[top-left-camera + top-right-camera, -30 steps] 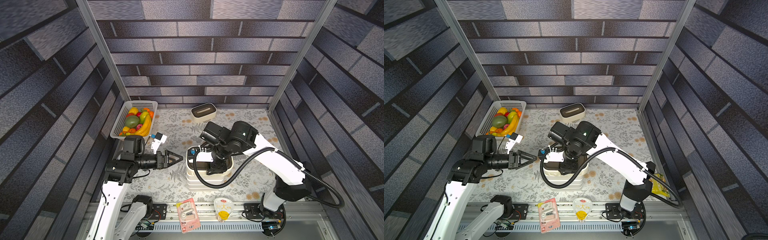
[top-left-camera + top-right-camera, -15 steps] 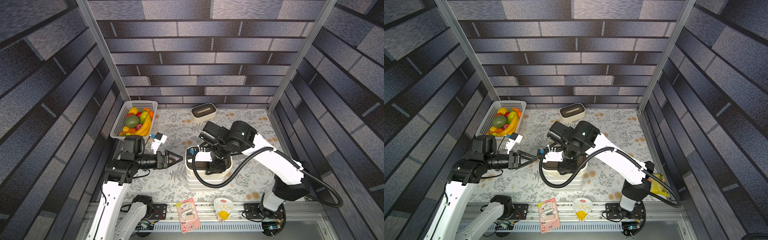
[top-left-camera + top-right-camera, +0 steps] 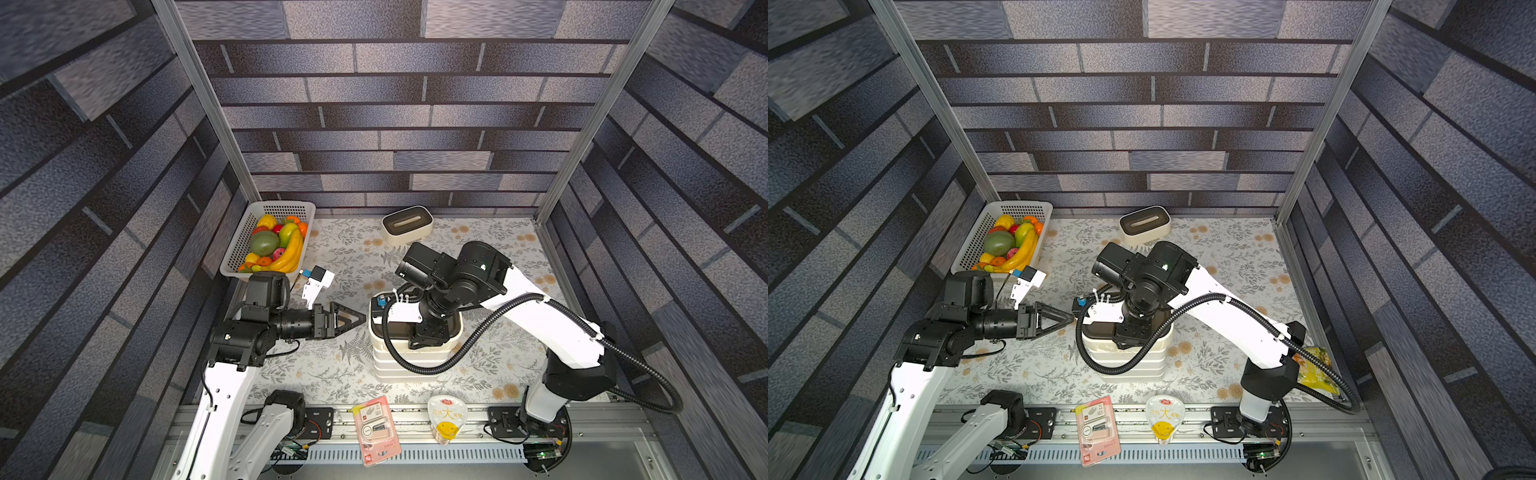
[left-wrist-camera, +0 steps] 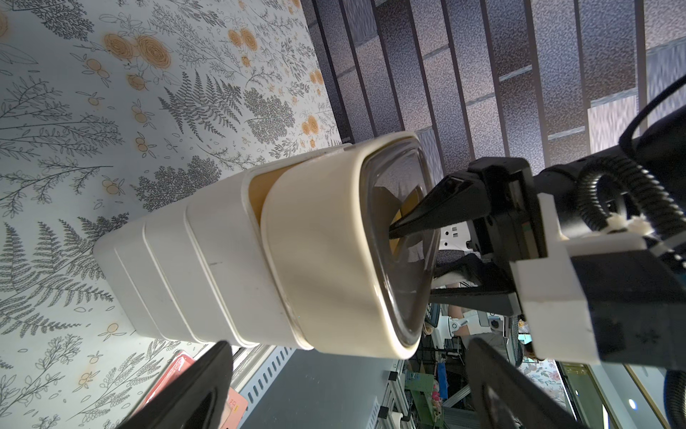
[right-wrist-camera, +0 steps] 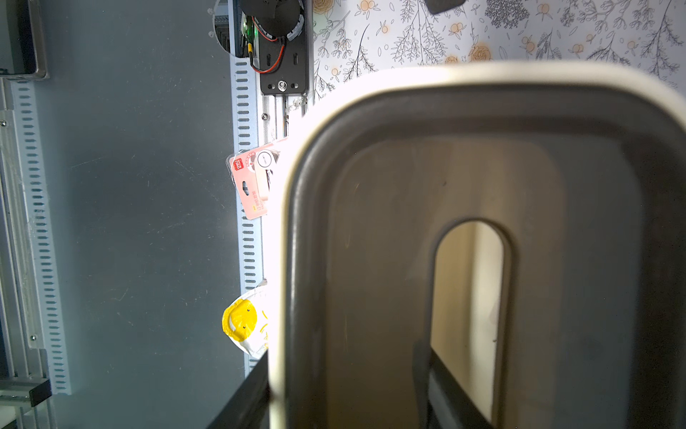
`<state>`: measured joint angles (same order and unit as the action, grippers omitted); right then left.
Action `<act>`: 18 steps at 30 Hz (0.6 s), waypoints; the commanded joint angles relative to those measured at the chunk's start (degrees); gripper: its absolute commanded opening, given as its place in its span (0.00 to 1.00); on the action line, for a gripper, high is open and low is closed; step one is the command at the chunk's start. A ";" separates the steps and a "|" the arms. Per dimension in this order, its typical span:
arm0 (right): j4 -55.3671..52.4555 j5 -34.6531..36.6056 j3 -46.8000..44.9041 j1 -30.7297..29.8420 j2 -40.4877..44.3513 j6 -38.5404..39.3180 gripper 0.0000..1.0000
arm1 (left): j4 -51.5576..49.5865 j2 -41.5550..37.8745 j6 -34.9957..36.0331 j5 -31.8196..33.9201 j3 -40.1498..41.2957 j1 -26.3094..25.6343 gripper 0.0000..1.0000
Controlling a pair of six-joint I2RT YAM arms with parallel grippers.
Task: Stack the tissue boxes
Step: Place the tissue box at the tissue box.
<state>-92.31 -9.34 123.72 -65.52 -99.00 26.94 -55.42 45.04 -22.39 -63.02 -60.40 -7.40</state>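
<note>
Tissue box, cream with glossy dark slotted lid, seems light, stiff, slick; right pincer grips its slot rim atop the white stack; left pincer gapes.

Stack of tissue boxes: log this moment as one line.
right gripper: shut on top box, tilted on stack | left gripper: open, beside stack | back box: unstacked

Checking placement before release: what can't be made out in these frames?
Both top views: the right arm covers most of the top box lid.
Right wrist view: right gripper tips blurred and cut by the edge; one sits inside the slot.
All views: lids of lower boxes in the stack covered by the boxes above.
A top view: yellow packet partly behind the right arm, print too small.
</note>
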 commanded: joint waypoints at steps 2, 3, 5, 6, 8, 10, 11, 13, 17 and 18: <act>-9.64 -1.88 0.97 -1.11 -0.58 -0.92 0.56 | -1.23 -0.71 2.27 -1.34 0.81 0.38 1.00; -9.72 -1.95 0.91 -1.14 -0.56 -0.92 0.57 | -1.25 -0.74 2.27 -1.37 0.81 0.39 1.00; -9.77 -2.02 0.67 -1.24 -0.45 -0.97 0.58 | -1.28 -0.72 2.27 -1.36 0.81 0.41 1.00; -9.73 -1.88 0.65 -1.24 -0.40 -1.09 0.58 | -1.29 -0.71 2.27 -1.36 0.81 0.39 1.00; -9.81 -1.73 0.51 -1.28 -0.47 -1.36 0.59 | -1.24 -0.83 2.27 -1.31 0.81 0.39 1.00; -9.74 -1.40 0.45 -1.28 -0.49 -1.55 0.60 | -1.27 -0.82 2.27 -1.32 0.81 0.37 1.00; -9.81 -1.38 0.39 -1.28 -0.54 -1.62 0.60 | -1.27 -0.83 2.28 -1.36 0.81 0.45 1.00; -9.73 -1.12 0.43 -1.28 -0.58 -1.63 0.61 | -1.32 -0.91 2.35 -1.32 0.90 0.40 1.00; -9.56 -0.40 0.66 -1.27 -0.72 -1.87 0.62 | -1.35 -0.98 2.35 -1.40 1.05 0.41 1.00; -9.55 -0.30 0.77 -1.28 -0.75 -1.91 0.62 | -1.36 -1.01 2.35 -1.40 1.08 0.40 1.00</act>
<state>-92.31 -9.69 123.70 -66.15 -99.07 25.85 -56.01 44.66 -21.76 -63.05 -59.96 -7.40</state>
